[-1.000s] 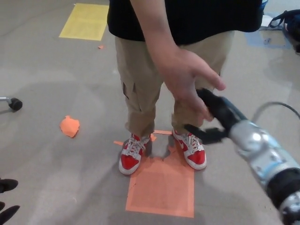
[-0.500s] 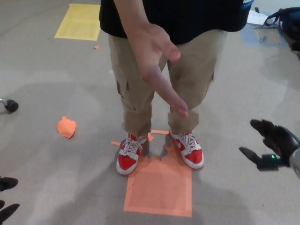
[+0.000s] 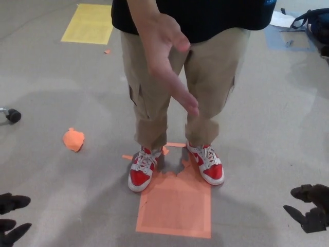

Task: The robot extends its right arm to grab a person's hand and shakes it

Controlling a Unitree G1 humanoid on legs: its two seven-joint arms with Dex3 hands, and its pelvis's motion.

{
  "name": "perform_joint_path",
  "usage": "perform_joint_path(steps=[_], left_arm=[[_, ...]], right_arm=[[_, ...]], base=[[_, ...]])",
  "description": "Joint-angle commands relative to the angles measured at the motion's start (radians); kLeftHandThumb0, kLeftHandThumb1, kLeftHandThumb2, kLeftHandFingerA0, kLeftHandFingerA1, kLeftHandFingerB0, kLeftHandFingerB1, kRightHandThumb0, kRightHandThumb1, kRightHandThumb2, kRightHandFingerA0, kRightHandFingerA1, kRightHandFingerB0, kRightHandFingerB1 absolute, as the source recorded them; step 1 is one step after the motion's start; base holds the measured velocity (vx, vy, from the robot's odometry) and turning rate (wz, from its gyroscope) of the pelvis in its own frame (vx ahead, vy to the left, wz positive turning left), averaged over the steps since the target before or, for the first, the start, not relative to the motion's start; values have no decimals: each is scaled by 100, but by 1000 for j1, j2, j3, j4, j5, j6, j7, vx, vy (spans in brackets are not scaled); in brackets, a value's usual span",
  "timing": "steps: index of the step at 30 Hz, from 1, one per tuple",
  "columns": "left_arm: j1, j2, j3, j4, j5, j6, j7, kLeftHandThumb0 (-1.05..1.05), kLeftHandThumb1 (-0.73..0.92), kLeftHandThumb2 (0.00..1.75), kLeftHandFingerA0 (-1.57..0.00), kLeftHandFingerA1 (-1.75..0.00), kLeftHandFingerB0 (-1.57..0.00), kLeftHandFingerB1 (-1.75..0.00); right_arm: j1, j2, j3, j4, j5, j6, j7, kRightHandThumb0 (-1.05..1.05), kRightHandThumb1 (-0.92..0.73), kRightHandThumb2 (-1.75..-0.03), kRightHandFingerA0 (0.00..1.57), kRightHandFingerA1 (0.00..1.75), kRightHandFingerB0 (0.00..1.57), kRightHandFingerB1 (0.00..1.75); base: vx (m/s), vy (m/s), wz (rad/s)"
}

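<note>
A person in a black shirt, tan trousers and red-and-white shoes stands facing me. The person's hand (image 3: 163,54) hangs out in front of their thighs, fingers pointing down and to the right, touching nothing. My right hand (image 3: 311,207) sits low at the picture's right edge, far below and to the right of that hand, open with its fingers apart. Only the black fingertips of my left hand (image 3: 11,217) show at the bottom left corner, spread and holding nothing.
An orange square (image 3: 175,206) is marked on the floor by the person's shoes (image 3: 141,170). A crumpled orange scrap (image 3: 73,139) lies to the left, with a chair caster (image 3: 12,116) beyond it. A yellow floor patch (image 3: 88,23) and a dark bag (image 3: 314,23) lie at the back.
My right hand has moved away from the person's hand and dropped down and right to the picture's lower edge. The person's hand rose and stays held out.
</note>
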Motion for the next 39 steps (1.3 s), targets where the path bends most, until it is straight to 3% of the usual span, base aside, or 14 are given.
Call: perform_joint_path(steps=[1,4,6,7,8,9,10,11,14,15,16,17,19,39], left_arm=[[41,6,-6,-7,18,-10,16,-48,77,73,-16,-37,-13,-35],[86,10,-11,-23,21,-21,15,-50,77,73,-16,-38,-13,-36],[109,10,-11,-19,18,-30,13,-50,78,72,-17,-37,-14,-36],[124,10,-12,-24,19,-32,14,-50,78,73,-16,-38,-14,-36],[137,10,-13,-25,19,-37,15,-50,77,73,-17,-38,-14,-36],[144,10,-13,-24,19,-40,15,-50,77,73,-17,-38,-14,-36],[156,10,-14,-29,20,-45,14,-52,77,74,-17,-39,-14,-36],[162,9,-16,-31,21,-49,17,-51,77,72,-18,-39,-16,-36],[167,8,-18,-34,25,-42,22,-51,77,72,-17,-38,-15,-36],[167,7,-19,-33,26,-43,26,-49,77,72,-18,-38,-15,-36],[166,6,-19,-31,28,-43,30,-49,77,72,-18,-38,-15,-36],[162,5,-21,-30,30,-41,32,-50,77,73,-17,-38,-14,-36],[164,9,-25,-36,38,-30,37,-52,77,74,-17,-38,-15,-36],[185,-11,-15,-29,23,-51,46,-48,74,72,-19,-40,-15,-36]], right_arm=[[54,-10,-26,1,24,-33,47,-73,-81,-115,0,21,0,21],[96,-7,-23,2,17,-47,41,-72,-81,-114,0,20,0,21],[125,-7,-21,1,14,-59,41,-75,-80,-100,0,10,0,14],[139,-5,-22,3,15,-56,39,-67,-92,-78,0,7,0,14],[151,-4,-16,3,9,-54,38,-75,-76,-95,0,14,0,16],[159,-4,-9,2,2,-54,38,-75,-76,-95,0,14,0,16],[167,-4,7,0,-14,-54,26,-78,-83,-115,0,20,0,19],[175,-2,6,-1,-11,-55,21,-76,-77,-99,0,17,0,18],[188,3,-15,0,14,-54,25,-73,-80,-112,0,22,0,21],[187,5,-15,1,13,-48,24,-69,-92,-74,0,14,0,18],[186,7,-15,3,11,-41,22,-69,-92,-74,0,14,0,18],[182,6,-5,3,-1,-37,19,-73,-82,-114,0,21,0,21],[183,7,-5,2,0,-42,22,-75,-78,-99,0,15,0,16],[210,15,-28,11,16,-44,6,-79,-82,-111,1,19,1,18]], base=[[0,0,0],[0,0,0],[0,0,0],[0,0,0],[0,0,0],[0,0,0],[0,0,0],[0,0,0],[0,0,0],[0,0,0],[0,0,0],[0,0,0],[0,0,0],[0,0,0]])
